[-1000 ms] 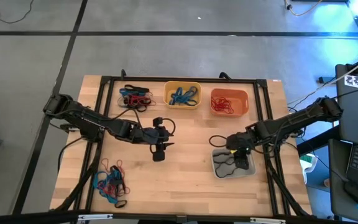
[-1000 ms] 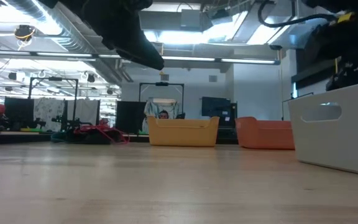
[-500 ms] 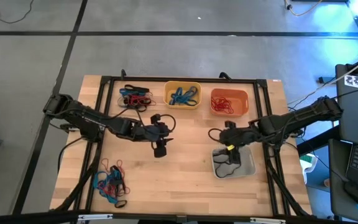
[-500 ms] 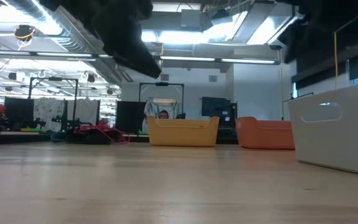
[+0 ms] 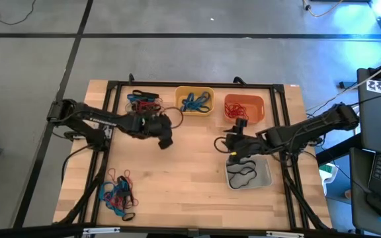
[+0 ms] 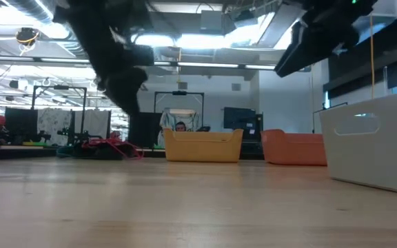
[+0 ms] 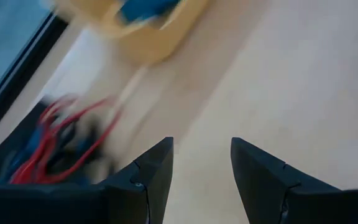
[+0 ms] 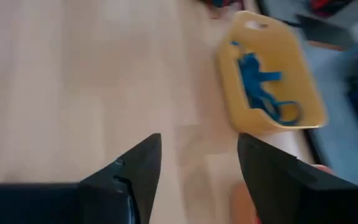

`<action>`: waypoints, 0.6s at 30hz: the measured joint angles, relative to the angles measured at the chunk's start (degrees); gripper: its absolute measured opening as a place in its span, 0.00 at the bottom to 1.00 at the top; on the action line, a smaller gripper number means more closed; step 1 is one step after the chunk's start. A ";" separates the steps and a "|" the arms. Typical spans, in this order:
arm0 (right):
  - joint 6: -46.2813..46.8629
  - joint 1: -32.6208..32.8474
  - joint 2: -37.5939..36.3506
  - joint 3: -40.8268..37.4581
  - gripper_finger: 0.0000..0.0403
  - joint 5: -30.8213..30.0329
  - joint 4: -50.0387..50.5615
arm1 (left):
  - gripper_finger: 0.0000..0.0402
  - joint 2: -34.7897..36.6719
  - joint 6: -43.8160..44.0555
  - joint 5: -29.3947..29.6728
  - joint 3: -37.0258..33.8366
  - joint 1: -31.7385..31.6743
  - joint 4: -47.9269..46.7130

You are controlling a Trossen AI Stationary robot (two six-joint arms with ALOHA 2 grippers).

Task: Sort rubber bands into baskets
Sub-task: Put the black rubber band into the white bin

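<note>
On the bench (image 5: 197, 178), left to right:
Near pile: a heap of blue, red and black rubber bands (image 5: 118, 196) lies at the near left corner.
Far pile: more mixed bands (image 5: 142, 104) lie at the far left, just beside the yellow basket.
Left pincer (image 5: 165, 140): it hangs over bare wood near the far pile. Its two fingers (image 7: 148, 177) are apart and nothing is between them.
Yellow basket (image 5: 194, 89): it stands at the far edge with blue bands (image 5: 196, 102) inside.
Orange basket (image 5: 244, 99): it stands just right of the yellow one with red bands (image 5: 237, 111) inside.
Right pincer (image 5: 230, 144): it hangs over the wood between the orange basket and the grey basket. Its fingers (image 8: 132, 174) are apart and hold nothing.
Grey basket (image 5: 266, 180): it stands near the right edge with black bands (image 5: 243, 175) inside.
</note>
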State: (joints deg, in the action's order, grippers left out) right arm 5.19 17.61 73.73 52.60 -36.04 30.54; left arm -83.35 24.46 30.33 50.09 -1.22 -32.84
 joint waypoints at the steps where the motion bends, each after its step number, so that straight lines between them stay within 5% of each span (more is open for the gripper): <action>1: -0.15 -0.02 0.48 0.00 0.52 -0.94 -0.08 | 0.40 0.00 0.73 0.00 0.00 -1.57 -1.92; 18: -1.22 -0.02 1.06 -0.02 0.52 -1.78 0.20 | 0.40 -9.23 -5.16 -5.02 0.00 -18.57 -5.42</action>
State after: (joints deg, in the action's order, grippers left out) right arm 3.97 17.58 74.78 52.58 -37.82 30.74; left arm -92.58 19.30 25.31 50.09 -19.79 -38.26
